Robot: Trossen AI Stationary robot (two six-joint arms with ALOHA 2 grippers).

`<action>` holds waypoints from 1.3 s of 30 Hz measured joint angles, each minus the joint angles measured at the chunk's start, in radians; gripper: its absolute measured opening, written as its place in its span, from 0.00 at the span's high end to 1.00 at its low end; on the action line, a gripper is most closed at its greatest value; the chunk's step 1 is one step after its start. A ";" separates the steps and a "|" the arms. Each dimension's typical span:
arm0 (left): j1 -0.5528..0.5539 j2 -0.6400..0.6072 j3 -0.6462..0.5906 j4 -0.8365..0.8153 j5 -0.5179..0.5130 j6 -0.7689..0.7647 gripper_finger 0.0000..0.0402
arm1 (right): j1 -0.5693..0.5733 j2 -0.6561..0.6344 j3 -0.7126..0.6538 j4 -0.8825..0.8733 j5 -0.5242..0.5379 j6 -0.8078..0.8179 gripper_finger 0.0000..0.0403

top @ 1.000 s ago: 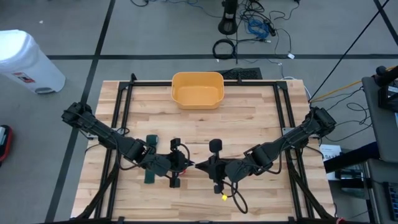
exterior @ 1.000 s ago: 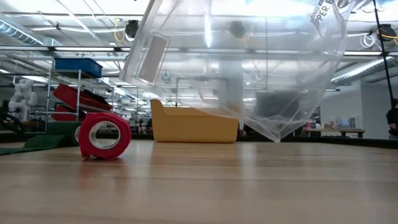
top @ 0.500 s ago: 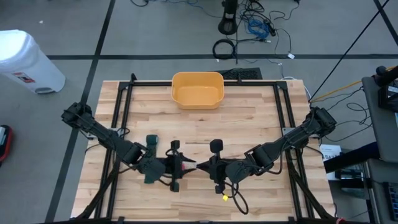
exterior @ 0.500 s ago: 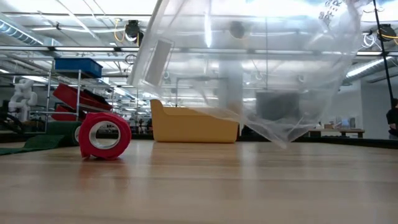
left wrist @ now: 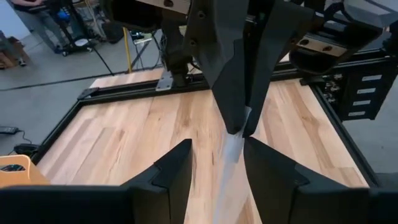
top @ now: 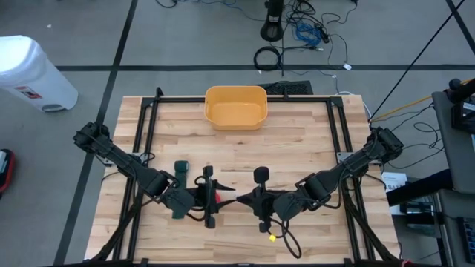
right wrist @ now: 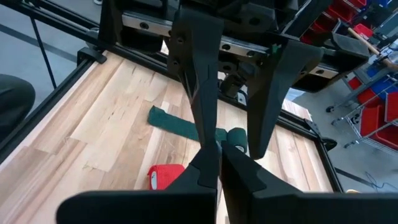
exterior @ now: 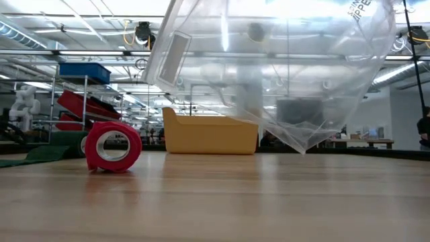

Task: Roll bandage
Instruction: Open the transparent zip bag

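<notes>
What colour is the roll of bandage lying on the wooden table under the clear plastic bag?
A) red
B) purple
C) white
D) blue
A: the roll sitting on the table is bright red, seen clearly in the low view and again in the right wrist view.

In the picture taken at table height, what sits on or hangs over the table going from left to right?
Green bandage → red bandage roll → yellow bin → clear plastic bag hanging over the table.
</notes>
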 joint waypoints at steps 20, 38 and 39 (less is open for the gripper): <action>0.022 0.042 0.000 0.034 -0.002 0.033 0.63 | 0.000 0.000 0.000 0.003 0.001 -0.007 1.00; 0.021 0.042 0.000 0.032 0.000 0.082 0.97 | 0.005 -0.005 0.000 0.001 0.011 -0.010 1.00; 0.021 0.042 0.000 0.033 0.000 0.084 0.96 | 0.009 -0.006 0.000 0.002 0.021 -0.011 1.00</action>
